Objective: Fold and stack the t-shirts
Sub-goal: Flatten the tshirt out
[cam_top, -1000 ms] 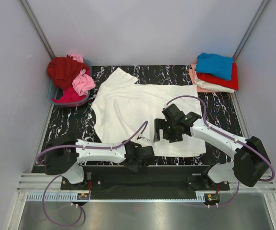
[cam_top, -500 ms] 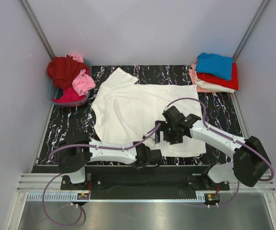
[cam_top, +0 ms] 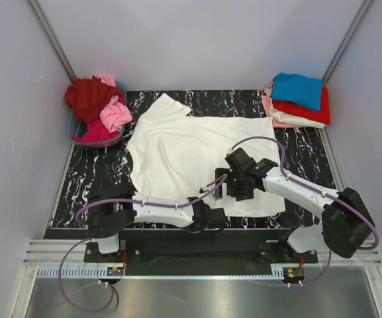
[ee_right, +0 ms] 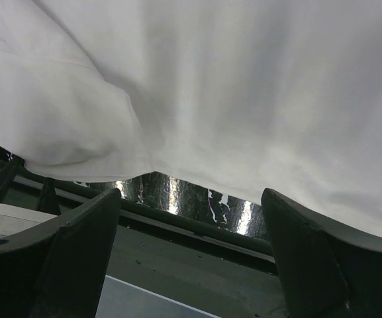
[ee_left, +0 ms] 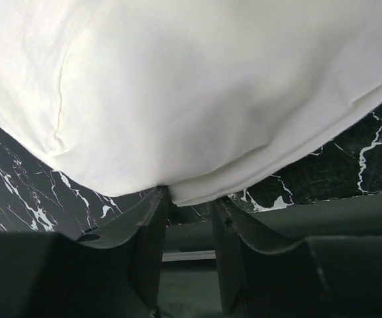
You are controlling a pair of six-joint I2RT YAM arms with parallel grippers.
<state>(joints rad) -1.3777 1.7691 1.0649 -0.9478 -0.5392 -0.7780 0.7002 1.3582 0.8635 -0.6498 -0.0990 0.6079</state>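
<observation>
The white t-shirt (cam_top: 191, 149) lies spread flat across the middle of the table (cam_top: 310, 149), one sleeve sticking out at its far-left corner. It looks like thin, soft, light cotton w/ no stiffness, so I judge it'll sag and drag wherever you don't hold it, and a one-layer pinch will peel the top ply off the bottom. Take it at the near edge, both layers, at two pts well apart, so the fold line stays straight.

The left gripper (cam_top: 207, 215) sits at the shirt's near edge, arm stretched low along the table's front. In the left wrist view its fingers (ee_left: 151, 225) stand narrowly apart w/ the doubled edge right at their mouth. Can't tell if the cloth is actually pinched.

The right gripper (cam_top: 236, 187) hangs over the shirt's near-right area, forearm reaching in from the right, wrist tipped down. In its wrist view the fingers (ee_right: 78, 245) are spread wide w/ nothing between them, cloth just ahead.

Beyond the shirt's far-right corner sits the folded stack (cam_top: 298, 101); beyond its far-left sleeve, the basket (cam_top: 78, 137) of loose shirts.
</observation>
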